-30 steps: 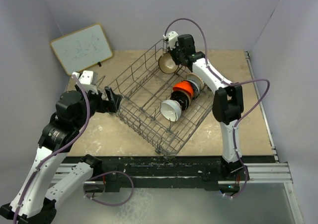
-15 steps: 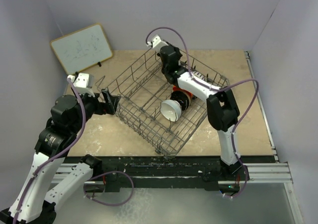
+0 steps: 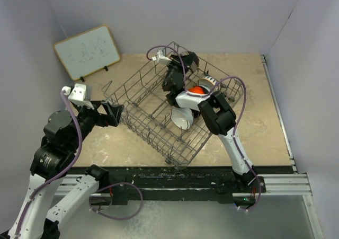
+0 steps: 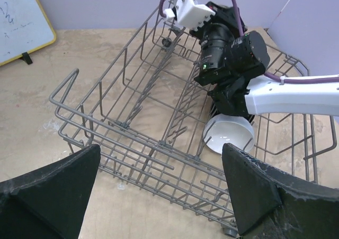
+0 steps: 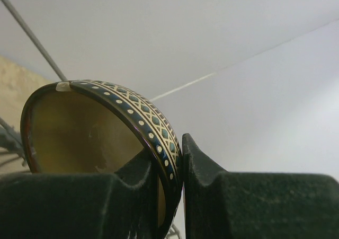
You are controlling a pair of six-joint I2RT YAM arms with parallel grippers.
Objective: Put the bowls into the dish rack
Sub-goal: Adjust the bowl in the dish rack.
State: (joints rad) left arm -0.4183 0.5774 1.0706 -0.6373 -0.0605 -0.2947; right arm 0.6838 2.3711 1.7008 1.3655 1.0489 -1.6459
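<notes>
My right gripper (image 5: pixel 180 143) is shut on the rim of the brown bowl (image 5: pixel 95 127), which has a cream inside and a patterned band outside. In the top view that gripper (image 3: pixel 172 95) hangs over the back corner of the grey wire dish rack (image 3: pixel 139 105), and its bowl is partly in view at the fingers. A white bowl (image 3: pixel 181 117) stands on edge in the rack, with an orange-red bowl (image 3: pixel 197 90) and a blue-and-white bowl (image 3: pixel 210 81) behind it. My left gripper (image 3: pixel 117 112) is open at the rack's left side, with nothing between its fingers (image 4: pixel 249 191). The left wrist view shows the white bowl (image 4: pixel 229 134) below the right wrist.
A whiteboard (image 3: pixel 87 51) leans on the back left wall. The right arm's purple cable (image 3: pixel 233 82) loops over the rack's right side. Grey walls close in the table on the left, back and right.
The right arm has risen a little and turned its gripper at the rack's far corner, carrying the brown bowl. The left arm has drawn back a little to the left, still open.
</notes>
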